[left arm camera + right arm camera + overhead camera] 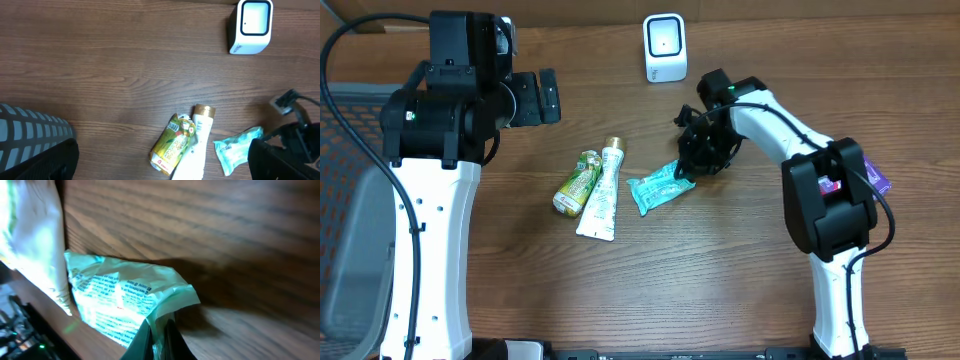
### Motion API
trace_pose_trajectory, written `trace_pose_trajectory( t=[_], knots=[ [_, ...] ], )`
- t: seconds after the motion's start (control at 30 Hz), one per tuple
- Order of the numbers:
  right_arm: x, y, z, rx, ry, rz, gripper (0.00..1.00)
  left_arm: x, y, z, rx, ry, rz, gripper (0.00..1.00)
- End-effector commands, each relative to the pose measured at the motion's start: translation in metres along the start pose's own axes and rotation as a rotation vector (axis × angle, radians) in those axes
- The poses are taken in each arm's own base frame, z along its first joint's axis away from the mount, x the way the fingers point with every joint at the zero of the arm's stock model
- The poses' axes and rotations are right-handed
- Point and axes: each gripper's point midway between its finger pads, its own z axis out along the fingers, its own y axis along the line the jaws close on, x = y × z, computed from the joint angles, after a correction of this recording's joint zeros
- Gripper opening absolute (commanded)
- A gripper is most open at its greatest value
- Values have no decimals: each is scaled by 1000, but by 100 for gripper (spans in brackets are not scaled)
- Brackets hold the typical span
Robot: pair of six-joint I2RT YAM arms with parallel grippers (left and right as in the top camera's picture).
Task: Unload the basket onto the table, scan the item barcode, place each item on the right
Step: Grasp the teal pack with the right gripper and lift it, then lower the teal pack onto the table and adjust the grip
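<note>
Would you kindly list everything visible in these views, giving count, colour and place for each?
scanner: one, white, far centre of table
pouch: one, green-yellow, centre, against the tube's left side
tube: one, white with gold cap, centre
packet: one, teal, right of the tube
wrapper: one, purple, right side, partly hidden by the right arm
mesh bin: one, grey, left edge
table: one, brown wood
left tool: one, black, open, above far left
right tool: one, black, shut on the packet's edge
</note>
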Motion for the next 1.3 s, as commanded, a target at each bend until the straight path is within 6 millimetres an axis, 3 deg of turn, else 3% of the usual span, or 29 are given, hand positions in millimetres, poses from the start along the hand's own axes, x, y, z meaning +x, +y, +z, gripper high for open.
trace_pose_trajectory(
  t=[0.0,0.17,0.3,0.6,0.83,1.1,1.27],
  knots=[
    [-15,23,-56,-82,-135,-36,4,-4,3,0,-12,-7,15,100],
    [-11,51,-115,-148,-254,-109,4,-4,3,0,-12,-7,15,100],
    [-4,66,-150,-158,-326,-141,4,-4,3,0,-12,-7,15,99],
    [12,87,-198,-163,-431,-193,4,-4,3,0,-12,-7,15,99],
    [16,62,-186,-130,-406,-130,4,-4,3,0,-12,-7,15,100],
    [15,5,-135,31,-386,-26,4,-4,3,0,-12,-7,15,100],
    [23,-16,-103,32,-370,-16,4,-4,3,0,-12,-7,15,100]
  ],
)
